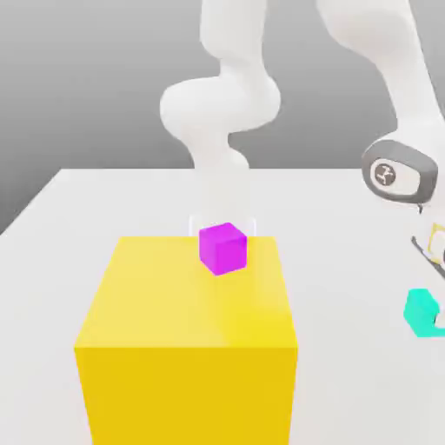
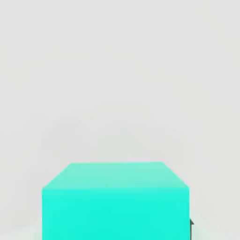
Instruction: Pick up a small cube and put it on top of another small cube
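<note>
White robot arm's gripper (image 1: 432,304), closed around a small plain teal cube (image 1: 421,311); small magenta cube (image 1: 223,248) sits atop a large yellow block (image 1: 187,348).

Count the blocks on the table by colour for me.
Yellow block: 1
Pink cube: 1
Teal cube: 1
Total: 3
</note>
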{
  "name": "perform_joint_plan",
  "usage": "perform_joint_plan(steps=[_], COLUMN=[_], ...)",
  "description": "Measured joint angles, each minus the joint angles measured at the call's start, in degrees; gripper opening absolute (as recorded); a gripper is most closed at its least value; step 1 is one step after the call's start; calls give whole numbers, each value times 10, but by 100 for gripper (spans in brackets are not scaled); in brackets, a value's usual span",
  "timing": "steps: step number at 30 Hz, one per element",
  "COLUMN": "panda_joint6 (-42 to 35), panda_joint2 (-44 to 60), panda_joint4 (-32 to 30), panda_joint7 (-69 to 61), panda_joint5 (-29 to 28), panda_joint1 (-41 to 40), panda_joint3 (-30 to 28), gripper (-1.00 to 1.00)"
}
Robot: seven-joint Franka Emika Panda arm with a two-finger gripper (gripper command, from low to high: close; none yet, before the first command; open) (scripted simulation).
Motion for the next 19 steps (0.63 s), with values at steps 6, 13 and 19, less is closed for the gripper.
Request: perform_joint_plan(steps=[6,13,19], panda_joint6=[-71,-134,-91], panda_joint2=[53,122,175], panda_joint4=[124,257,267], panda_joint7=[-35,-73,-71], panda_joint5=[4,5,-1], panda_joint1=[-22,-44,-41], panda_joint3=[-14,-28,-35], gripper=[-100,-100,100])
